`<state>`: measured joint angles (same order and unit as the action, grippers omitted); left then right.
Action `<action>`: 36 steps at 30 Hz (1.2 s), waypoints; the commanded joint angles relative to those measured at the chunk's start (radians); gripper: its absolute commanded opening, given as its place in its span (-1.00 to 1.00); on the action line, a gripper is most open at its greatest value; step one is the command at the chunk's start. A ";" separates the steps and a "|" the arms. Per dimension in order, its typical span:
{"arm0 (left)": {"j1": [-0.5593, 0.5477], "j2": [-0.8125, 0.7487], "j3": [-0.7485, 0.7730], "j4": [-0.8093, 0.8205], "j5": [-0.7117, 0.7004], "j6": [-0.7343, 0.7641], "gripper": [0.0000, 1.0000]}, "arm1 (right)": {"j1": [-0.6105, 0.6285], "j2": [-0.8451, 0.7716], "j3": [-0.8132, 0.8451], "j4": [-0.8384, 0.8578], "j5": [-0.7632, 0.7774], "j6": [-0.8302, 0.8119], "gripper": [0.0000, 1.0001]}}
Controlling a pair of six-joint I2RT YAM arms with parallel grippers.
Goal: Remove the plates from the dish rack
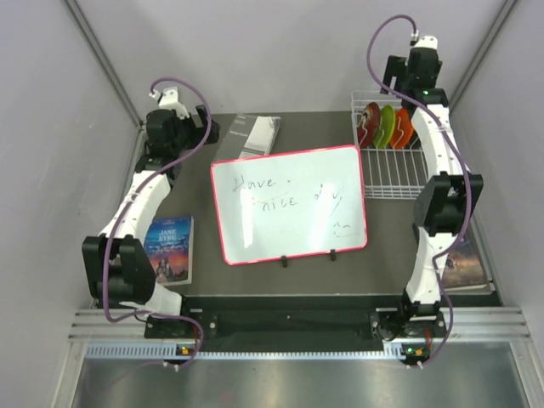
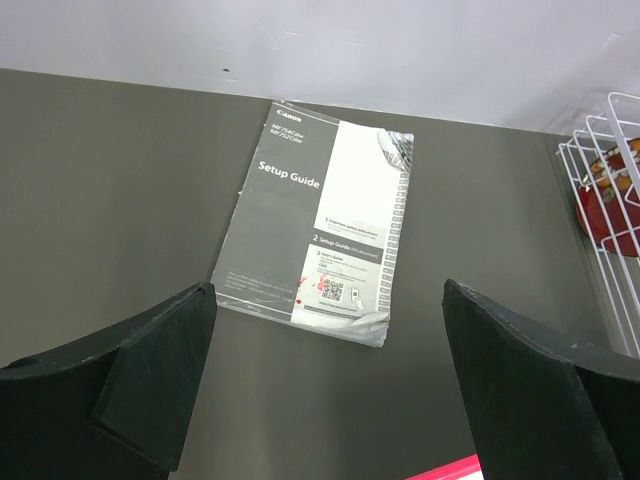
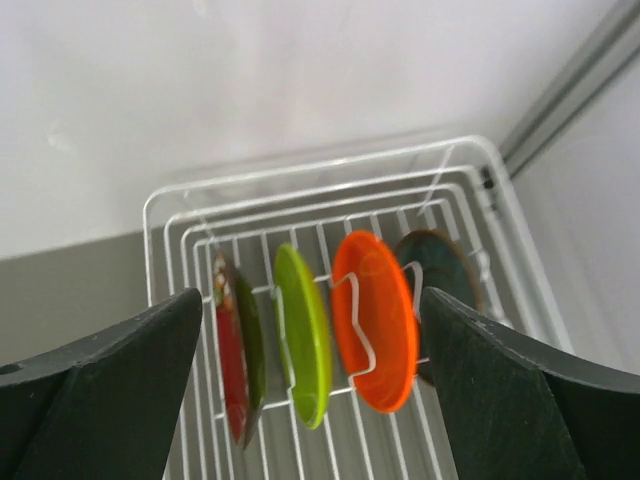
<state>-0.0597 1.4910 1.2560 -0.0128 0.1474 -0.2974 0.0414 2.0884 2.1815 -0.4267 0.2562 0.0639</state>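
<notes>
The white wire dish rack [image 1: 393, 174] stands at the back right of the table. Several plates stand upright in its tines: red floral [image 3: 230, 360], lime green [image 3: 305, 335], orange [image 3: 378, 318] and dark teal [image 3: 445, 275]. In the top view they show as red [image 1: 368, 124], green [image 1: 387, 125] and orange [image 1: 403, 127]. My right gripper [image 3: 315, 400] is open and empty, hovering above the plates. My left gripper [image 2: 330, 385] is open and empty above the table at the back left; the rack's edge [image 2: 600, 200] shows at its right.
A pink-framed whiteboard [image 1: 289, 204] lies in the middle. A Setup Guide booklet [image 2: 320, 230] lies behind it, also in the top view [image 1: 251, 134]. One paperback [image 1: 170, 248] lies front left, another [image 1: 466, 265] front right. Walls close in at the back, left and right.
</notes>
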 commanded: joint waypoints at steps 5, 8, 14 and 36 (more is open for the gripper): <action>0.000 0.020 -0.006 0.047 0.004 0.003 0.98 | 0.000 0.059 -0.009 -0.030 -0.201 0.057 0.75; 0.000 0.029 -0.006 0.042 -0.003 0.006 0.98 | 0.002 0.061 -0.031 -0.020 -0.218 0.057 0.72; 0.000 0.043 -0.009 0.047 0.003 -0.006 0.98 | 0.005 0.081 -0.060 -0.037 -0.242 0.045 0.62; 0.000 0.066 -0.020 0.045 -0.020 -0.023 0.98 | 0.064 0.171 -0.071 -0.023 -0.097 -0.035 0.14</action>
<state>-0.0597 1.5478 1.2396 -0.0074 0.1356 -0.3122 0.0845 2.2307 2.0750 -0.4797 0.0872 0.0601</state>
